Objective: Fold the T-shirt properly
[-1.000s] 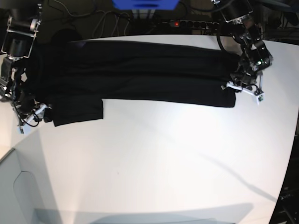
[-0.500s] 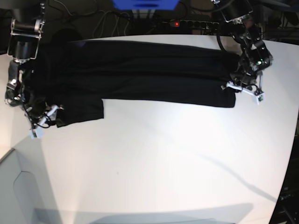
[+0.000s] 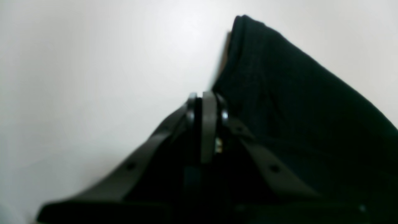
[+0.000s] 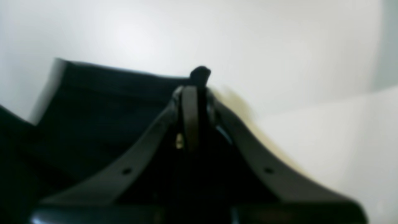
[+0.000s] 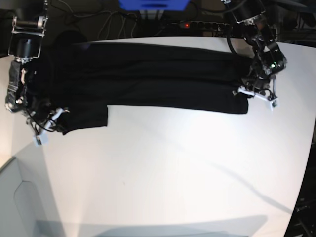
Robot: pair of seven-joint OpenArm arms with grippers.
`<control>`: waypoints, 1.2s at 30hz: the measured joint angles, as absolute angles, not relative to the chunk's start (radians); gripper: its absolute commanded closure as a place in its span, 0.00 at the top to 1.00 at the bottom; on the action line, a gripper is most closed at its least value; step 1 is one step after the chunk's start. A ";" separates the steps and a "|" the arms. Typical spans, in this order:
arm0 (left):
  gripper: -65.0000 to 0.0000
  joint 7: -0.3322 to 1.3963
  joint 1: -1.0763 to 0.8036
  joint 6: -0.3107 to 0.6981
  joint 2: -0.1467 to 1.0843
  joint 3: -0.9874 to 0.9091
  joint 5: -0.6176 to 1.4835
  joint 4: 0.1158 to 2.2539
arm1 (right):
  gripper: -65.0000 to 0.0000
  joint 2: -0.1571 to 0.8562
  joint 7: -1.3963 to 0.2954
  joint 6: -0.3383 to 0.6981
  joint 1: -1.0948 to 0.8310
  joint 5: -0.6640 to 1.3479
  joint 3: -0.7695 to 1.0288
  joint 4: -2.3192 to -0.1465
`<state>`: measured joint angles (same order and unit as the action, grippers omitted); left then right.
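T-shirt (image 5: 148, 79): stretched in a long band across the upper frame of the base view, on the white desk (image 5: 173, 173).
Left end effector (image 5: 256, 94): pressed together, pinching the T-shirt's right end.
Right end effector (image 5: 49, 123): pressed together on the lower-left sleeve corner.

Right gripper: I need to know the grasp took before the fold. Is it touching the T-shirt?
Touching. The right wrist view shows the right gripper shut on a pinch of the black T-shirt.

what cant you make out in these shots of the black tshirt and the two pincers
- Collar tag: not found on the T-shirt in the base view, too dark and small.
- Cloth inside the left pincer: left wrist view is blurred, black on black.
- Right pincer in the base view: lost against dark cloth and arm.
- Shirt's far edge: merges with the dark background.
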<state>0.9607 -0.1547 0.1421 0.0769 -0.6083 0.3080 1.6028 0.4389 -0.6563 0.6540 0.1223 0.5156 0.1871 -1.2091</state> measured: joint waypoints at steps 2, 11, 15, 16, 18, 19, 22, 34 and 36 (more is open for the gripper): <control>0.01 0.961 -0.153 0.142 0.077 -0.610 0.311 1.600 | 0.00 0.433 -0.663 0.654 0.060 0.501 0.231 -1.332; 0.01 0.961 -0.152 0.142 0.077 -0.611 0.315 1.598 | 0.00 0.320 -0.666 0.659 -0.229 0.504 0.325 -1.787; 0.01 0.961 -0.151 0.142 0.077 -0.611 0.314 1.597 | 0.00 0.269 -0.662 0.659 -0.352 0.508 0.325 -1.935; 0.01 0.961 -0.150 0.142 0.077 -0.611 0.315 1.597 | 0.00 0.256 -0.654 0.659 -0.382 0.510 0.323 -1.963; 0.01 0.961 -0.149 0.142 0.077 -0.611 0.315 1.596 | 0.00 0.220 -0.656 0.659 -0.430 0.511 0.319 -1.987; 0.01 0.960 -0.149 0.142 0.077 -0.611 0.315 1.596 | 0.00 0.206 -0.665 0.659 -0.450 0.511 0.317 -1.988; 0.01 0.961 -0.149 0.142 0.077 -0.611 0.315 1.596 | 0.00 0.194 -0.670 0.661 -0.487 0.509 0.315 -1.987; 0.01 0.865 -0.143 0.150 0.080 -0.608 0.334 1.531 | 0.00 0.199 -0.875 0.661 -0.494 0.512 0.174 -1.987; 0.01 0.861 -0.141 0.154 0.081 -0.608 0.337 1.525 | 0.00 0.199 -0.907 0.661 -0.495 0.512 0.171 -1.987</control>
